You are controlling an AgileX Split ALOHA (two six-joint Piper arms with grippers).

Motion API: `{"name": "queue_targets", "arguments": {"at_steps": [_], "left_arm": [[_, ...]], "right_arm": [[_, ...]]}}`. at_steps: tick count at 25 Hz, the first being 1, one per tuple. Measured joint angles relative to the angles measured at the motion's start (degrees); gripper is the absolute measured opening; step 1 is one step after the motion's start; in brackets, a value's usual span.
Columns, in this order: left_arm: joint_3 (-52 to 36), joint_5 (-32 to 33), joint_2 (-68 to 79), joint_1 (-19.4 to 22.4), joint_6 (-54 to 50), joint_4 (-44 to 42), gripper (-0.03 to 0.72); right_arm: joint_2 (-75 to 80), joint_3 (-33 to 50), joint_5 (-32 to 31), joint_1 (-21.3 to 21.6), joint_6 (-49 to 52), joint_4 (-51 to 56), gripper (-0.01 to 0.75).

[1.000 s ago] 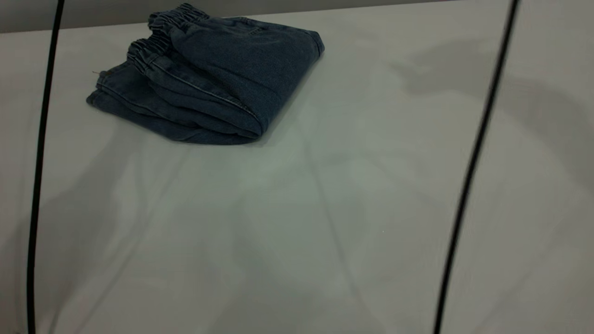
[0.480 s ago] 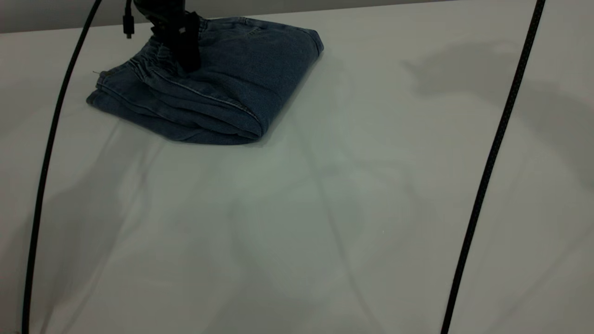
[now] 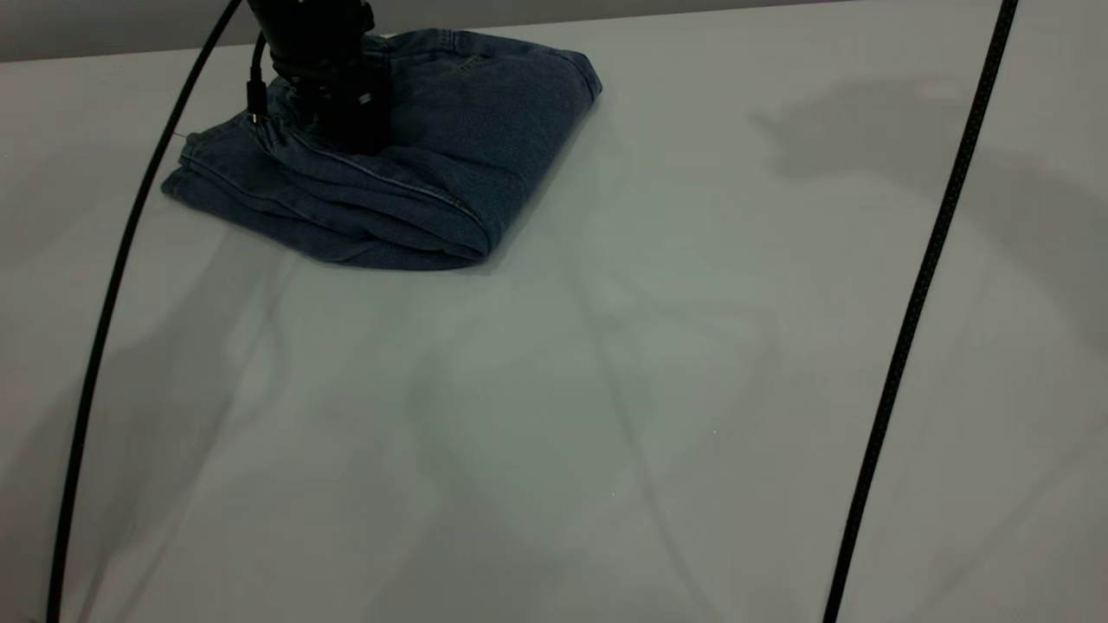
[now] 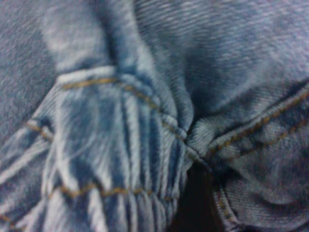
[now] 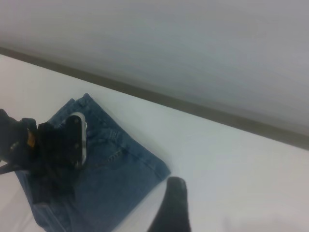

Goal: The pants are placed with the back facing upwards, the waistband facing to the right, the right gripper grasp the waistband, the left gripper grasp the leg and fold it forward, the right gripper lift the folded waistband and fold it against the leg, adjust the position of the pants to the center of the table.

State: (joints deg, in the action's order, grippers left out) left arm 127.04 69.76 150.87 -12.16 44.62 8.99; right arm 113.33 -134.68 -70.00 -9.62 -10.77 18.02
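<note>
The pants (image 3: 450, 147) lie folded in a compact bundle at the far left of the table (image 3: 606, 389), plain denim uppermost. The printed leg is hidden inside the fold. My left gripper (image 3: 357, 138) is pressed down on the bundle's gathered waistband (image 3: 268, 130); its body covers most of that band. In the left wrist view, denim fills the picture, with the ruched waistband (image 4: 111, 159) and tan stitching very close. My right gripper (image 5: 217, 226) hovers above the table, away from the pants (image 5: 116, 188); one black finger (image 5: 173, 205) shows, holding nothing.
Two black cables hang across the exterior view, one at the left (image 3: 104, 329) and one at the right (image 3: 909, 329). The table's back edge (image 3: 692, 13) runs just behind the pants. Bare tabletop spreads in front and to the right.
The left gripper came into view from above and sank onto the waistband. The left cable swung right. The pants have stayed in place.
</note>
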Motion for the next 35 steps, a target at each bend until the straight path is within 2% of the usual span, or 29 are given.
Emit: {"name": "queue_targets", "arguments": {"at_steps": [7,19,24,35], "left_arm": [[0.00,0.00,0.04,-1.62,-16.20,2.57,0.508],[0.00,0.30,0.06,-12.45,-34.62,3.10,0.508],[0.00,0.35,0.06,-16.22,-35.17,2.82,0.508],[-0.05,0.39,-8.58,-15.98,-34.46,-4.86,0.508]], "right_arm": [[0.00,0.00,0.00,0.00,0.00,0.03,0.587],[0.00,0.04,0.03,0.00,0.06,0.03,0.587],[0.00,0.04,0.03,0.00,0.10,0.03,0.587],[-1.47,0.06,0.03,0.00,1.45,0.16,0.587]]}}
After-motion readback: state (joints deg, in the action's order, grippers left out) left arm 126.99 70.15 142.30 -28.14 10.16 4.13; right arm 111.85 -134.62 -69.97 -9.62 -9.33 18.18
